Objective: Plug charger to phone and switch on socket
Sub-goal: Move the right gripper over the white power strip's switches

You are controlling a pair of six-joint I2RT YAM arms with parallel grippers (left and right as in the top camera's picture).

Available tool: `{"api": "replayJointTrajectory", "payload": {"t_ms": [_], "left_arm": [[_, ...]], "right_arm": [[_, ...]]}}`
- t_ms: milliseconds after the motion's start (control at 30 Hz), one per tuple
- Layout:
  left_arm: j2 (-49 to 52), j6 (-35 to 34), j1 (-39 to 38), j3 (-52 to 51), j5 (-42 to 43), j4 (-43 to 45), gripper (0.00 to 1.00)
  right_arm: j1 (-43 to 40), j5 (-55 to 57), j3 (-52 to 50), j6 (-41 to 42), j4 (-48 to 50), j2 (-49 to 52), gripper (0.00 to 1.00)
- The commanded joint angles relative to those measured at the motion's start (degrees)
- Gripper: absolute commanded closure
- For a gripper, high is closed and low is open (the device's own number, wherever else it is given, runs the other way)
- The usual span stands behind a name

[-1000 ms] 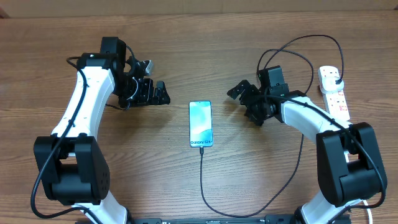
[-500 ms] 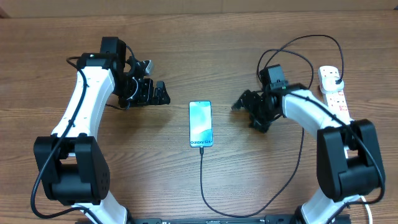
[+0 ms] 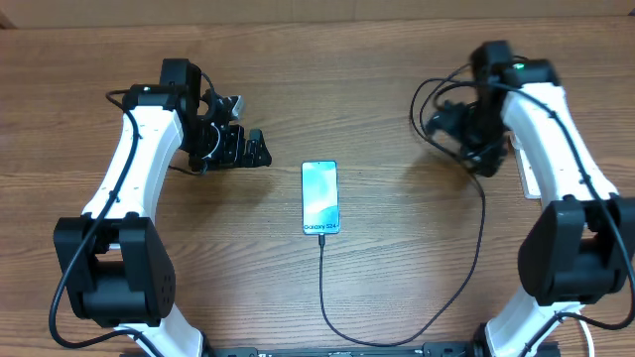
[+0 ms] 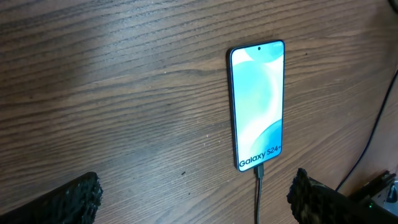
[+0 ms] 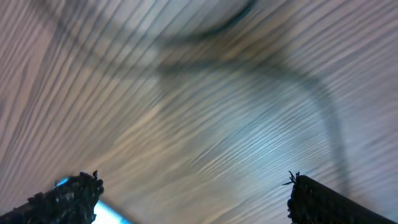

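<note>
overhead cam hangs above and looks straight down, so most of the table [image 3: 298, 79] fits in frame. left wrist cam sits way closer, angled down past its own fingertips [image 4: 68, 199] at the phone [image 4: 257, 106], which the overhead sees too. right wrist cam is close in too, all blurry wood grain.

White links, black joints; left gripper [image 4: 198, 190] and right gripper [image 5: 193, 186] are black.

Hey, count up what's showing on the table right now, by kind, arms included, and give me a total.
Phone: 1
Black charger cable: 1
Robot arms: 2
White socket strip: 1
Total: 5
</note>
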Motion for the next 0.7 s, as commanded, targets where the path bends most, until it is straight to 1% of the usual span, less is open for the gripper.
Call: {"api": "replayJointTrajectory", "payload": {"t_ms": [0, 100, 167, 367, 600, 667], "left_arm": [[-1.29, -0.74, -0.02, 0.15, -0.11, 0.04, 0.00], [-1.29, -0.74, -0.02, 0.15, -0.11, 0.04, 0.00], [-1.29, -0.74, -0.02, 0.13, -0.11, 0.04, 0.00], [-1.29, -0.74, -0.02, 0.13, -0.11, 0.04, 0.00], [-1.29, -0.74, -0.02, 0.15, -0.11, 0.04, 0.00], [-1.29, -0.74, -0.02, 0.15, -0.11, 0.04, 0.00]], "right_arm": [[-5.22, 11.41, 0.74, 0.61, 0.02, -0.52, 0.00], [-10.45, 14.51, 0.42, 3.08, 1.05, -0.35, 0.00], [-14.73, 14.82, 0.42, 3.28, 2.05, -0.04, 0.00], [-23.82, 14.86, 0.26, 3.30, 5.35, 2.38, 0.00], [-29.35, 14.73, 0.15, 2.95, 9.53, 7.43, 0.00], [-29.70, 14.36, 0.15, 0.50, 11.47, 8.76, 0.00]]}}
